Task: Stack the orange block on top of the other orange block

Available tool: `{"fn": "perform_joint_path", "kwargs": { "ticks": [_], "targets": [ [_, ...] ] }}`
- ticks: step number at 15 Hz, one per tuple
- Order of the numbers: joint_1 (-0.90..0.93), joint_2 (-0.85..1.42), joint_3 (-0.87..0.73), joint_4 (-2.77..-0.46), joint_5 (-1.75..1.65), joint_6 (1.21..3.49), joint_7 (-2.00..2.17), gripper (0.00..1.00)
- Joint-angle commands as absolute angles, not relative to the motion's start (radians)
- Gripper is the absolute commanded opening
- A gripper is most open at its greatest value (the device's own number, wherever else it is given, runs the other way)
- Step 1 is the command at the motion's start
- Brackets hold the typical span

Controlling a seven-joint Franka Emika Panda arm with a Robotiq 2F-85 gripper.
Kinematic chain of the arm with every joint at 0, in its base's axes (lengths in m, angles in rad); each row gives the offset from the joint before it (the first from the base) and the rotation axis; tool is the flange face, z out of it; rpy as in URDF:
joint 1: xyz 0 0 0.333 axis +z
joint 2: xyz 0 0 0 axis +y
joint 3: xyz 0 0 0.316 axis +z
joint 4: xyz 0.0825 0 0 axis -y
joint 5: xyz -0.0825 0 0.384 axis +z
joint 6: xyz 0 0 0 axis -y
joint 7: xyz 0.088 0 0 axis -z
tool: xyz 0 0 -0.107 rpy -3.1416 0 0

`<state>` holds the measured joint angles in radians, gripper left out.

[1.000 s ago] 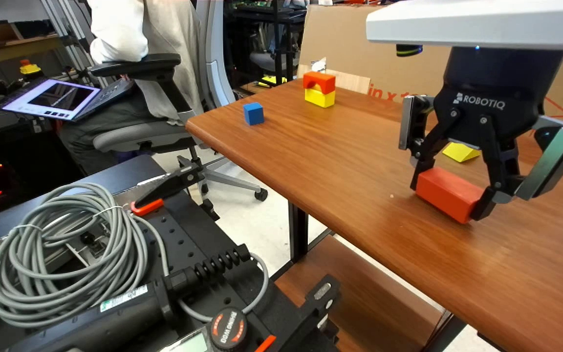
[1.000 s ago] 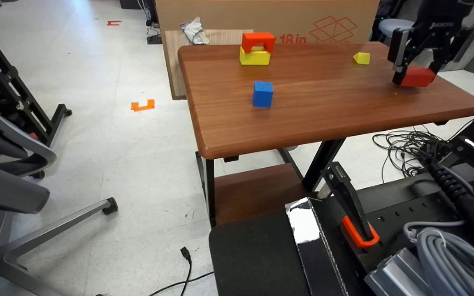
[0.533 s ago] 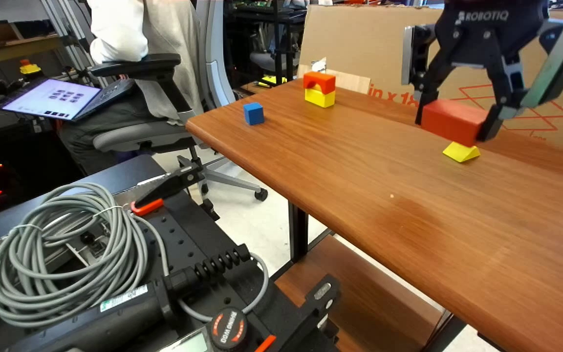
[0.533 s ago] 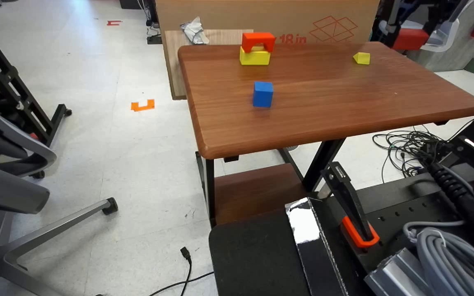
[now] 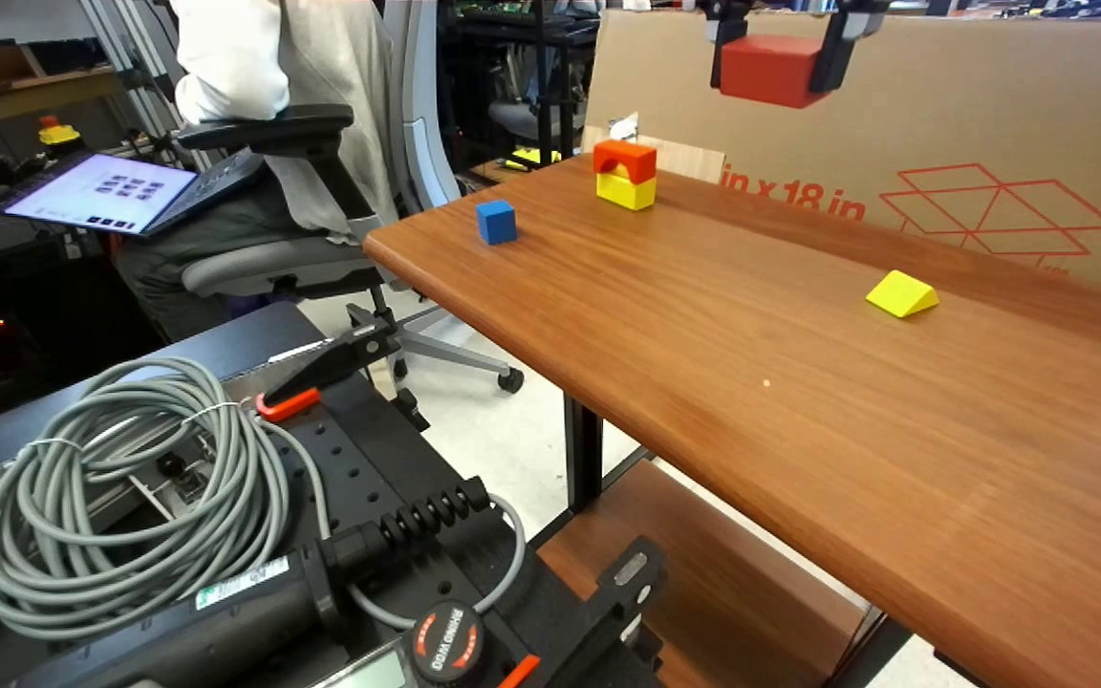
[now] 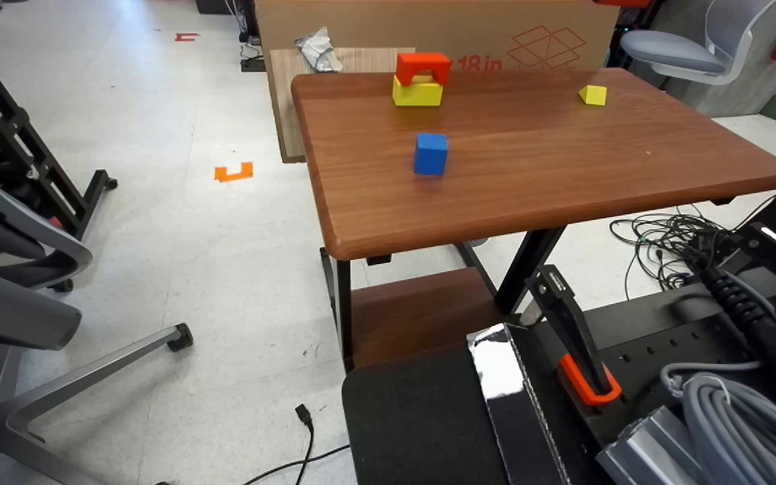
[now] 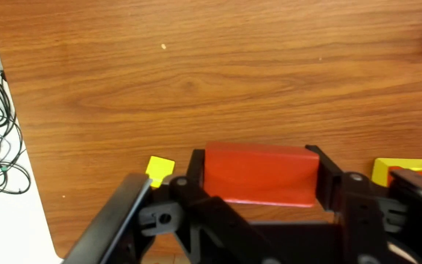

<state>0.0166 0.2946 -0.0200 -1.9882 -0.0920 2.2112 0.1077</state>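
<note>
Brown wood-grain table point(image 6: 543, 162): several blocks set out across its top. Black two-finger gripper point(image 5: 773, 73): fingers set wide apart, clamped on both ends of a plain orange-red oblong brick point(image 7: 260, 176). Brick: raised above the table, apart from the orange arch-shaped block point(image 6: 423, 60). Arch: opening downward, resting on a yellow oblong block point(image 6: 417, 98), itself on the table. Blue cube point(image 6: 430, 156): on the table, near that pair. Yellow wedge-shaped block point(image 6: 594, 95): on the table, well apart from arch and cube
</note>
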Motion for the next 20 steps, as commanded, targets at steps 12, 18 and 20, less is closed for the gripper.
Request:
{"fn": "perform_joint_path", "kwargs": {
  "ticks": [12, 18, 20],
  "targets": [
    [0.105, 0.443, 0.063, -1.681, -0.020, 1.939, 0.124, 0.43],
    [0.156, 0.527, 0.071, -1.614, -0.046, 1.947, 0.135, 0.43],
    [0.169, 0.552, 0.069, -1.589, -0.047, 1.944, 0.139, 0.43]
  ]
}}
